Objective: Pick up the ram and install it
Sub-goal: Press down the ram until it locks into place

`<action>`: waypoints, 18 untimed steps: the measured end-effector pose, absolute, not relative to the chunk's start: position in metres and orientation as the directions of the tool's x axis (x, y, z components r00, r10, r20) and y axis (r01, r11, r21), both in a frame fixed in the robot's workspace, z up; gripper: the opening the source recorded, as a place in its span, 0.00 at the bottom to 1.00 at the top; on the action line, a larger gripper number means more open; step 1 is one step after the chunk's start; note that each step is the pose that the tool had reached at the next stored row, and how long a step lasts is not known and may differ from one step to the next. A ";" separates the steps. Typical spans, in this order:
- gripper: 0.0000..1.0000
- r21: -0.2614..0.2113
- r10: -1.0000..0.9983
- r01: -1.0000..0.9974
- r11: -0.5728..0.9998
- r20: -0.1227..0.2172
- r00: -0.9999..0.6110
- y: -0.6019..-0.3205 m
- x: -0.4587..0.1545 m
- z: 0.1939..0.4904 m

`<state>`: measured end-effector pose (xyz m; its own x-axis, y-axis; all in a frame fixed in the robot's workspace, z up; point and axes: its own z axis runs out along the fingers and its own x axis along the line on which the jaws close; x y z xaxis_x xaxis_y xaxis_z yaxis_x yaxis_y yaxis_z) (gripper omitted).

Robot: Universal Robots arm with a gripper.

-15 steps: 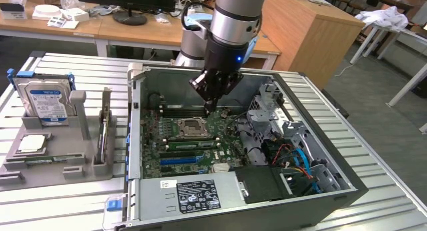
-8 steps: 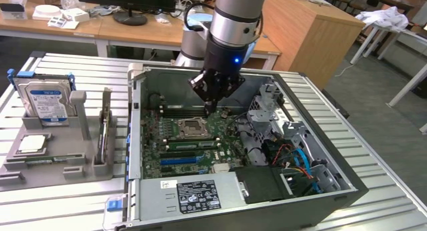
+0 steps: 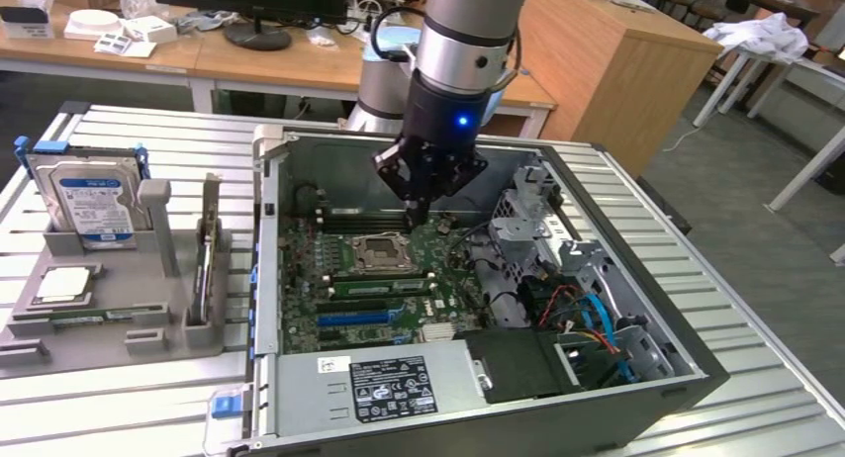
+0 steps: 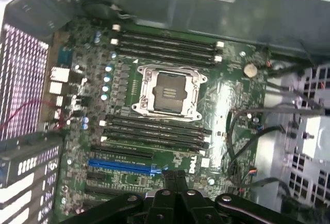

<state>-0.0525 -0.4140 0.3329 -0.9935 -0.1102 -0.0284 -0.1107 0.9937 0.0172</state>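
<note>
Much open room surrounds the closed claw [image 3: 418, 218] above motherboard [image 4: 154, 131].

Ribbed metal worktop [image 3: 158, 131] carries two things. An open grey computer case [image 3: 687, 378] lies on its side, filling the half toward the exterior view's right and reaching the near edge. A grey holder tray [image 3: 113, 323] sits toward the exterior view's left edge, just beside the case. A blue clip [image 3: 226, 406] lies on the worktop near the case's near corner.
</note>
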 end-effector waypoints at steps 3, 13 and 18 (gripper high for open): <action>0.11 0.017 -0.056 -0.057 0.998 -0.028 -0.998 -0.414 -0.053 0.332; 0.11 0.017 0.083 0.082 0.996 -0.028 -0.996 -0.414 -0.053 0.331; 0.11 0.017 0.083 0.083 0.996 -0.020 -0.996 -0.414 -0.053 0.331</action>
<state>-0.0526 -0.4139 0.3305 -0.9963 0.0831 -0.0199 0.0827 0.9964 0.0168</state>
